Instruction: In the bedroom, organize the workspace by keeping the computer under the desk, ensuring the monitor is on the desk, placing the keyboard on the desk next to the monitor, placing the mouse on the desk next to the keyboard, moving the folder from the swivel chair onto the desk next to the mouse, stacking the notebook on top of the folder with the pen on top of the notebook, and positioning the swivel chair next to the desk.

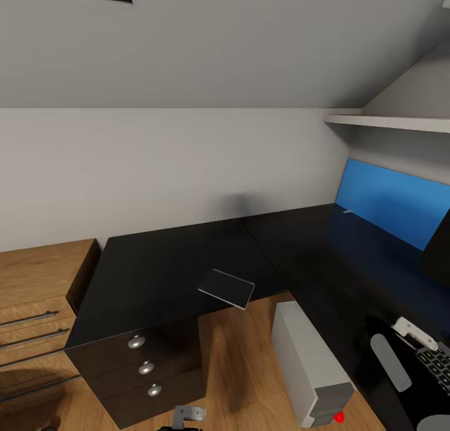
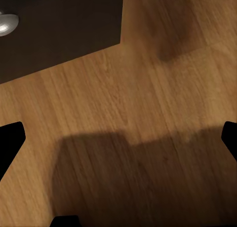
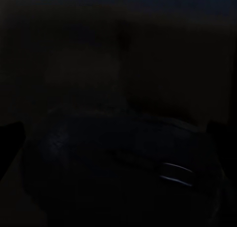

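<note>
Here, the glossy black L-shaped table (image 1: 187,256) fills a grey-walled bedroom corner, with no readable writing anywhere. The white-grey computer (image 1: 310,368), boxy with a red light, stands on the wood plank floor (image 2: 148,113) beneath it. The keyboard (image 1: 437,362) lies on top at the right arm's side. The left gripper (image 2: 118,133) hangs fingers apart over bare planks near the drawer unit's (image 1: 144,368) round silver knob (image 2: 7,23). The right wrist view is near-black; that gripper's state cannot be told.

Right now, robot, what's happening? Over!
Left gripper open over floor. Right gripper: too dark to tell. Computer under desk; keyboard on desk. Nothing blocking.
</note>
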### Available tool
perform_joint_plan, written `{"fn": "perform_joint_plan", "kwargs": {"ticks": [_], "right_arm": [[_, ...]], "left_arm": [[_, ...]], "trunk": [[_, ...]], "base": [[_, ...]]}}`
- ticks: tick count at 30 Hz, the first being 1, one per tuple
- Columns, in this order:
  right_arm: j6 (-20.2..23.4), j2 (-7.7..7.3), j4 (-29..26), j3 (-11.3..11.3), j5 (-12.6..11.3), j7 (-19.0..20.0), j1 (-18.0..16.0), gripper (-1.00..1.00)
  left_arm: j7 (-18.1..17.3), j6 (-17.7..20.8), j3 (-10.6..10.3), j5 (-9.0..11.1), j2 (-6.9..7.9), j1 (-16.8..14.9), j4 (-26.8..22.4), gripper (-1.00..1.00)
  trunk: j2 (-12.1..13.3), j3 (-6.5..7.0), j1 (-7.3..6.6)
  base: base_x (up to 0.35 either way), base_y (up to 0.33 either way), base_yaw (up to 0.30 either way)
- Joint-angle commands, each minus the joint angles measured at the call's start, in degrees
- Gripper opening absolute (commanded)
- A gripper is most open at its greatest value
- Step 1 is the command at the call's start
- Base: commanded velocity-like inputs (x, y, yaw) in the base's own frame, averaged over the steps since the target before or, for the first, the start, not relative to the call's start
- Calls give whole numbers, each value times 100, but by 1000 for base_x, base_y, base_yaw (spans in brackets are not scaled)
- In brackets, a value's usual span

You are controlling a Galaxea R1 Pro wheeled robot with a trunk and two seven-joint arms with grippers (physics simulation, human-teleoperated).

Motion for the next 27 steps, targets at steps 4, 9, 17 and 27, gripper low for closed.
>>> {"fn": "perform_joint_plan", "kwargs": {"ticks": [4, 9, 17, 27], "right_arm": [[35, 2, -11, 2, 111, -29, -2, -100], [35, 8, -11, 2, 171, -33, -4, -100], [35, 11, -11, 2, 181, -38, -4, 100], [35, 11, -13, 2, 186, -32, -4, 100]], "left_arm": [[30, -25, -49, 58, 1, -6, -7, 100], [30, -25, -49, 57, 1, -6, -8, 100], [30, -27, -49, 56, 1, -6, -7, 100], [30, -27, -49, 57, 1, -6, -8, 100]], "trunk": [[-3, -6, 0], [-3, -6, 0], [-3, -6, 0], [-3, -6, 0]], "base": [[0, 0, 0], [0, 0, 0], [0, 0, 0], [0, 0, 0]]}}
